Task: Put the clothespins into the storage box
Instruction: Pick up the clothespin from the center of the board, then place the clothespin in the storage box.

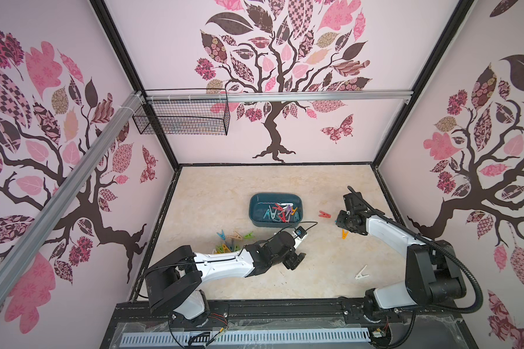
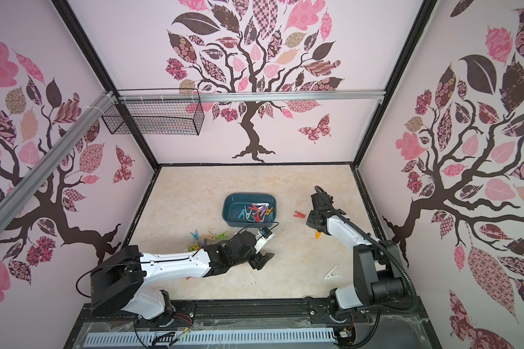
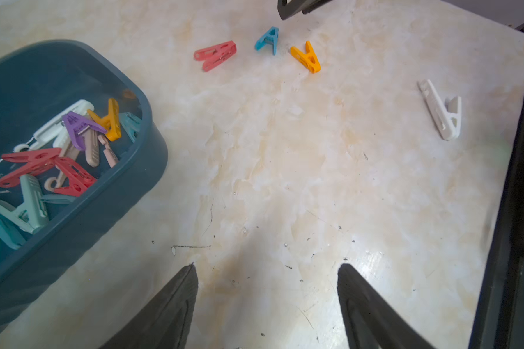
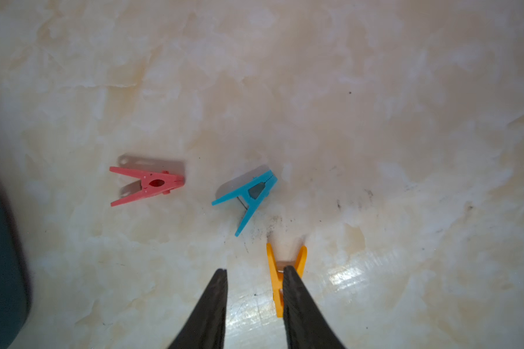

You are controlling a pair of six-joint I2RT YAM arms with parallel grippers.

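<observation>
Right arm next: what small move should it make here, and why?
Probably nudge the right gripper sideways until the orange clothespin sits between its fingers. The jaws stand slightly apart, empty; that pin lies partly under one finger, partly in the gap.

Behind the storage box (image 1: 259, 204) the table (image 1: 224, 187) is open to the back wall. The left arm (image 1: 224, 263) lies across the front left, over a cluster of clothespins (image 1: 235, 235). Right of the box, a red peg (image 4: 170, 182), a blue peg (image 4: 266, 181) and an orange peg (image 4: 273, 272) lie near one another (the orange partly under a finger of the right gripper (image 4: 254, 270)), narrow gaps between. A white peg (image 1: 360, 273) sits alone, room all round.
</observation>
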